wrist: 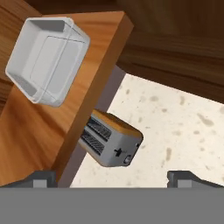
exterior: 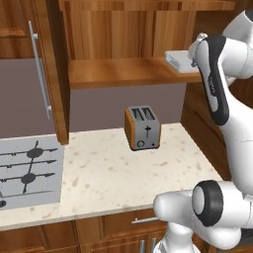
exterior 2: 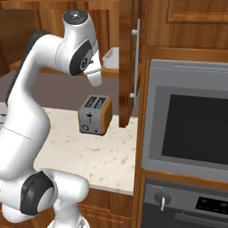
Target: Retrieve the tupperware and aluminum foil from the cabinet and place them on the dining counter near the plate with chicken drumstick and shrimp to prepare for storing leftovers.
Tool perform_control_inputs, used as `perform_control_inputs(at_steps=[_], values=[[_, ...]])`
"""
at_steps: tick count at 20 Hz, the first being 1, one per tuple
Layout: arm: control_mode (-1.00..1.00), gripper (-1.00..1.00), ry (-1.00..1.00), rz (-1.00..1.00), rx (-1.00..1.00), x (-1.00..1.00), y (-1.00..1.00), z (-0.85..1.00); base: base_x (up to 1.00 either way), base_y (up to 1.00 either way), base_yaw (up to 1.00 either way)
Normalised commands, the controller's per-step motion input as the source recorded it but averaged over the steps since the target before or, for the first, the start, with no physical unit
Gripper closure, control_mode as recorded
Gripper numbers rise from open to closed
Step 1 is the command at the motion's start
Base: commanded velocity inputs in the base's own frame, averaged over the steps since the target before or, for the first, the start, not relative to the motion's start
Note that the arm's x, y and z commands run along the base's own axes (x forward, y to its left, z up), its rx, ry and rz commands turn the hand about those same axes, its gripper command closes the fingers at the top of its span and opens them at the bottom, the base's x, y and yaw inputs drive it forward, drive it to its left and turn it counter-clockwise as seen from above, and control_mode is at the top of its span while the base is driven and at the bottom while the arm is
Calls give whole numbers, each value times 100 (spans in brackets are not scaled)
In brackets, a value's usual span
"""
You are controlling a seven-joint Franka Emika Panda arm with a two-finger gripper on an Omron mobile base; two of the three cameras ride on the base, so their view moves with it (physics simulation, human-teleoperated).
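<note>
Spread wide, the jaws of the gripper [wrist: 112,177] hold nothing; the dark tips sit far apart at the bottom of the hand view. The tupperware [wrist: 47,60] lies on the plank shelf [wrist: 39,131] of the open cabinet [exterior: 128,29], near the shelf's front edge and clear of the tips, with bare wood between. Beyond that edge, the toaster [wrist: 111,140] stands on the speckled counter [wrist: 175,127] below, with open stone around it.

tupperware [exterior: 179,61] half behind arm [exterior: 217,89]
</note>
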Motion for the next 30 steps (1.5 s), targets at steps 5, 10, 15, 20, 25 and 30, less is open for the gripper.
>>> perform_control_inputs(at_steps=[5,10,15,20,25,30], values=[[-100,-100,0,-9,3,62,-27,0,0,0,0],[-100,-100,0,-8,1,63,-26,-1,0,0,0],[-100,-100,0,-8,0,79,-1,-1,0,0,0],[-100,-100,0,-7,0,83,0,-12,0,0,0],[-100,-100,2,-4,3,75,-12,-2,0,0,0],[-100,-100,14,0,8,39,-28,-14,0,0,0]])
